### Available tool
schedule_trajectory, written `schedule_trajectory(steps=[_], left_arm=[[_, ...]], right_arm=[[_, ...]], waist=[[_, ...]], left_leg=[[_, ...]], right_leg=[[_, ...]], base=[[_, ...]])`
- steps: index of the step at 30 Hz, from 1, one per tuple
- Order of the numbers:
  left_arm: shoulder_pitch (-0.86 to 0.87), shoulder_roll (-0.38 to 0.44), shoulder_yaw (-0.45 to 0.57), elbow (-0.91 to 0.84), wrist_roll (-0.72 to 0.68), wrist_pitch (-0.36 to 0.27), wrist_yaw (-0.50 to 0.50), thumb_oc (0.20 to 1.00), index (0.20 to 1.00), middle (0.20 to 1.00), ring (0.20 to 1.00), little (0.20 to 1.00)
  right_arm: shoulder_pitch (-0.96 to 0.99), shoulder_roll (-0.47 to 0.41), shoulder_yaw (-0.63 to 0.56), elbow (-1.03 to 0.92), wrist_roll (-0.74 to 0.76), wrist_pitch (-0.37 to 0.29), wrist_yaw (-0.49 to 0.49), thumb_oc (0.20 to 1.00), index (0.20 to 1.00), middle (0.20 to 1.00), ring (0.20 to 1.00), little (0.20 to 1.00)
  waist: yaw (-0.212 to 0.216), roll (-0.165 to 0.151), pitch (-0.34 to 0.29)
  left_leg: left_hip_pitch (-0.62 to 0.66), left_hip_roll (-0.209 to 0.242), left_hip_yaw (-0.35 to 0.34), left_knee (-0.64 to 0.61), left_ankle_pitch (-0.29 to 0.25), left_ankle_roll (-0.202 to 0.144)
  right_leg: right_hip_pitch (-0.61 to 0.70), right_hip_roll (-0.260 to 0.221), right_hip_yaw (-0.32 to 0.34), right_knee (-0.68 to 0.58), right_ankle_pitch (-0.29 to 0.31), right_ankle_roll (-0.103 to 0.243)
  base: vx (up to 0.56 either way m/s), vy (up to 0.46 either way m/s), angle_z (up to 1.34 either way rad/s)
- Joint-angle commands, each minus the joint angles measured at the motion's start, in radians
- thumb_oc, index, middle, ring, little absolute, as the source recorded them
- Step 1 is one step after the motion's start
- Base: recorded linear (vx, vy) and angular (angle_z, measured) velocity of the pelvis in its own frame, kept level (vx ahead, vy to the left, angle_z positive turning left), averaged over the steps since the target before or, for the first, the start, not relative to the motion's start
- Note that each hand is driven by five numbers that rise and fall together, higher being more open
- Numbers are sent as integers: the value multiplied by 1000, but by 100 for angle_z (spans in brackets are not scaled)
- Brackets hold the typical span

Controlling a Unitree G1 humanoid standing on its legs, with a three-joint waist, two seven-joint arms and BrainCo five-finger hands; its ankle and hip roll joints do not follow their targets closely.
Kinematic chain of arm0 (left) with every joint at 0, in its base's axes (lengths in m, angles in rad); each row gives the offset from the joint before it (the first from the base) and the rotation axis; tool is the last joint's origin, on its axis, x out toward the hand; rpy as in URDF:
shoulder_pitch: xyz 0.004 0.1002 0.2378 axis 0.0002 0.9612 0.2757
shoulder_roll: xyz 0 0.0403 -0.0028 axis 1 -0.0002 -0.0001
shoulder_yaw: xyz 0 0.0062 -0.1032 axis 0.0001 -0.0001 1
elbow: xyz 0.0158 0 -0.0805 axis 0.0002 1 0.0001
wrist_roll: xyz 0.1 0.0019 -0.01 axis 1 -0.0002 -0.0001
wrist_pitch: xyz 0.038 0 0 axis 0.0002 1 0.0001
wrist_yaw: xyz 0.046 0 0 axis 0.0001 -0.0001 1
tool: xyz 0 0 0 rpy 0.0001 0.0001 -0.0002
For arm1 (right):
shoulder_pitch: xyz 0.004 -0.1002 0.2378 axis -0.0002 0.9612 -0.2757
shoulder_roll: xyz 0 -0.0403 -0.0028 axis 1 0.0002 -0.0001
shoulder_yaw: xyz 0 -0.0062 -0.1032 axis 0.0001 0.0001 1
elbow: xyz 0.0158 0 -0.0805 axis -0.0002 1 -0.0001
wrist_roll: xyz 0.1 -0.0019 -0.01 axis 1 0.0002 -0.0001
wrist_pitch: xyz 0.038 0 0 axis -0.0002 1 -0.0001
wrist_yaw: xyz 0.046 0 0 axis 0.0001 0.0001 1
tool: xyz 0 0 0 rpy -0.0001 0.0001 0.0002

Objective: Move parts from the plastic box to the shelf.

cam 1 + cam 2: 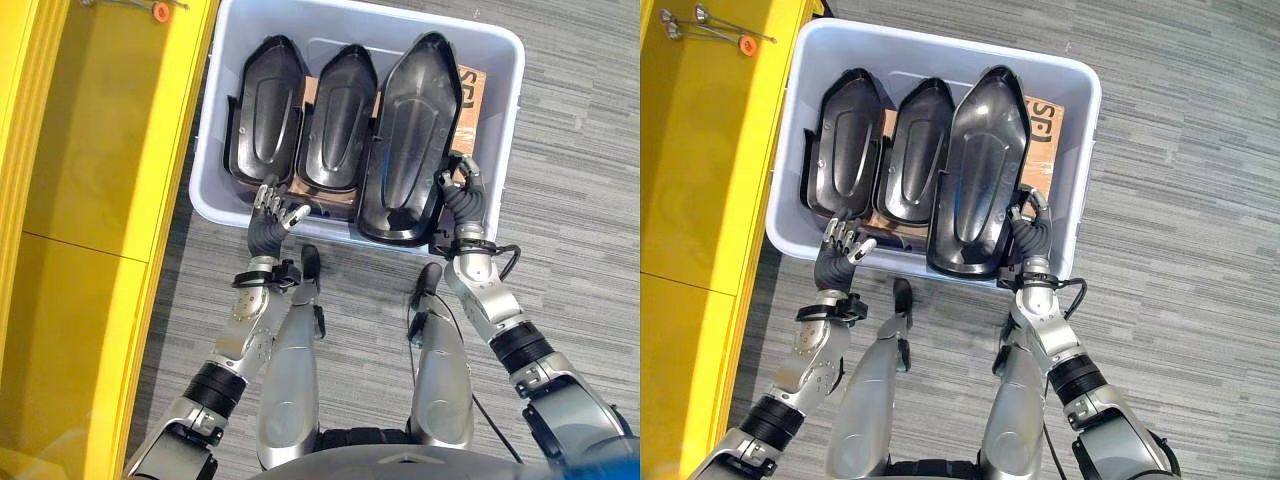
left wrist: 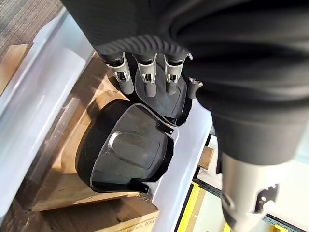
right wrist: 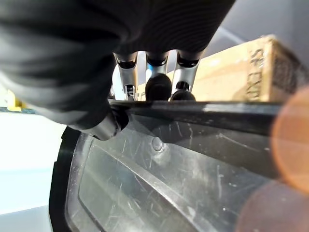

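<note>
The yellow shelf (image 1: 110,150) runs down the left side of the frame, and the pale plastic box (image 1: 505,110) sits on the grey carpeted floor (image 1: 590,200) at upper centre. All three black moulded parts are still inside it, standing side by side over a cardboard box (image 1: 470,95): the large part (image 1: 410,140) on the right, the middle part (image 1: 335,120), and the left part (image 1: 265,110).

The main risk, as I judge it, is the large part slipping or swinging as it comes up. It is long and glossy, and the right hand (image 1: 462,195) holds it only at its lower right edge, so its weight hangs well off the grip; it could pivot, catch on the box rim or knock the middle part beside it. The shelf's raised yellow edge is another place to snag on the way over.

The right arm reaches up from the lower right of the frame. In the right wrist view its fingers (image 3: 128,72) hook over the rim of the large part, with the thumb pressed on the near face, so it is grasping that part. The left arm rises from the lower left, and the left hand (image 1: 272,212) hovers at the box's near wall below the left part, fingers relaxed and spread, holding nothing.
</note>
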Motion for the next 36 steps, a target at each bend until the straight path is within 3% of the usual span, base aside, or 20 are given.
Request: schedule_trajectory(steps=[1,15,17,23,28,29,32,34,36], left_arm=[[34,51,45,-113,-9,-23,-21,1000,1000,1000,1000,1000],[105,76,85,-94,-16,18,-94,1000,1000,1000,1000,1000],[180,76,134,-78,-37,35,-154,1000,1000,1000,1000,1000],[250,58,169,-77,-48,53,-200,1000,1000,1000,1000,1000],[337,15,200,-58,-64,74,-244,1000,1000,1000,1000,1000],[337,15,200,-58,-64,74,-244,1000,1000,1000,1000,1000],[352,0,206,-59,-74,77,-245,1000,1000,1000,1000,1000],[359,-16,208,-50,-80,80,-243,1000,1000,1000,1000,1000],[359,-24,204,-49,-83,85,-242,1000,1000,1000,1000,1000]], right_arm=[[-5,-8,-50,-137,41,-108,17,200,200,200,200,200],[143,-65,-65,-277,159,-93,172,200,200,200,200,200],[245,-99,-89,-298,200,-63,260,200,200,200,200,200],[341,-118,-121,-319,236,-39,321,200,200,200,200,200],[374,-149,-131,-334,244,-17,381,200,200,200,200,200],[374,-149,-131,-334,244,-17,381,200,200,200,200,200],[340,-162,-106,-322,252,-15,389,200,200,200,200,200],[317,-170,-88,-311,265,-18,389,200,200,200,200,200],[310,-178,-88,-309,268,-21,386,200,200,200,200,200]], waist=[[11,-14,-17],[1,-33,-104],[-13,-35,-188],[-24,-17,-252],[-19,18,-311],[-19,19,-311],[-1,33,-314],[21,48,-308],[30,52,-299]], left_leg=[[27,41,30,125,-150,-35],[171,59,43,40,-116,-55],[293,87,62,-65,-63,-79],[385,135,86,-141,-22,-100],[479,230,105,-151,11,-125],[479,231,105,-151,11,-126],[472,259,81,-154,57,-135],[446,276,42,-188,145,-158],[421,273,21,-201,190,-163]], right_leg=[[67,-33,70,-35,46,14],[186,-10,69,-92,49,18],[259,22,62,-129,45,20],[312,61,74,-149,20,13],[347,149,76,-53,-87,-28],[348,150,76,-53,-88,-28],[357,189,61,-43,-113,-51],[367,216,23,-49,-130,-77],[378,216,-15,-51,-139,-88]], base=[[2,-15,-8],[21,-23,-8],[116,-166,-15],[47,-107,-18],[30,-210,-21],[-38,-226,-14],[-59,-150,-1],[-141,-184,2],[-119,-101,50]])
